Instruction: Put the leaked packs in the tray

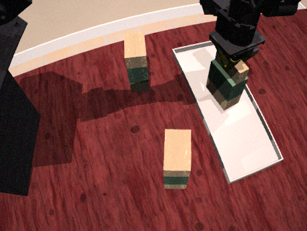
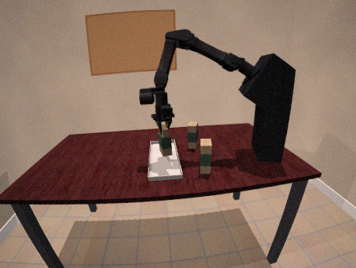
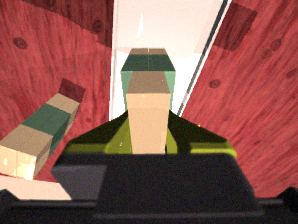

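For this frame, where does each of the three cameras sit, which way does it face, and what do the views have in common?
Top: above the dark red wooden table, looking down; shows the black gripper shut on a tan-and-green coffee pack over the white rectangular tray.
Exterior: out in the room, facing the table side-on; shows the whole black arm and its tall base.
Wrist: on the gripper, looking down along the yellow-green fingers.
Shared: all three show the held pack and tray; top and exterior also show both standing packs.

The gripper (image 2: 165, 125) clamps a coffee pack (image 2: 166, 143) over the white tray's (image 2: 166, 176) far end; two packs (image 2: 193, 135) (image 2: 205, 156) stand to its right.
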Available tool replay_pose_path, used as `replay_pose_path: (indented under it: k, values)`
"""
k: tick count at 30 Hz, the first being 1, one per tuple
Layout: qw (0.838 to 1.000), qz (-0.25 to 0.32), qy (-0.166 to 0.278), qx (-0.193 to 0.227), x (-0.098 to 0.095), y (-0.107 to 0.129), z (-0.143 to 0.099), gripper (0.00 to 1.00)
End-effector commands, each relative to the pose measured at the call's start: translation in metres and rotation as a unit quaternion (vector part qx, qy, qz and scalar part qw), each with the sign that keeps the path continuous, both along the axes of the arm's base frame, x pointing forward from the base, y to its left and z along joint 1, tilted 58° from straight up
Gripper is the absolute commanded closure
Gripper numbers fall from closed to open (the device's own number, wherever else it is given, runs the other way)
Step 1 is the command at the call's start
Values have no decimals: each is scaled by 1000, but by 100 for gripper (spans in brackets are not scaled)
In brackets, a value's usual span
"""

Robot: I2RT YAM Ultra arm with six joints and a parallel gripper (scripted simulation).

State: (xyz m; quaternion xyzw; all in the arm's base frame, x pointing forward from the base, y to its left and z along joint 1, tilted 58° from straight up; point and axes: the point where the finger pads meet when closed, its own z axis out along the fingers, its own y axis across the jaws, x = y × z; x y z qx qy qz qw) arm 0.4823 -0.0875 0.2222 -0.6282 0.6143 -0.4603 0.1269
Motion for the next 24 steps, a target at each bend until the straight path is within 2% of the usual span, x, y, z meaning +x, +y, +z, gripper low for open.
replay_pose_path:
  k: [1,4,9,11,13,14,17,24]
  values:
    - [1000,6,-22,-1,13,-3,14,77]
    - [1000,12,-22,-1,19,1,10,77]
    - [1000,7,-30,-2,25,-8,12,77]
    - [1000,11,-25,-2,29,-6,5,77]
    - [1000,11,-25,-2,29,-6,5,77]
    - [999,16,-40,-3,27,-1,20,77]
    - [1000,12,-24,-2,32,-7,2,77]
    - [1000,10,-26,-2,27,-8,10,77]
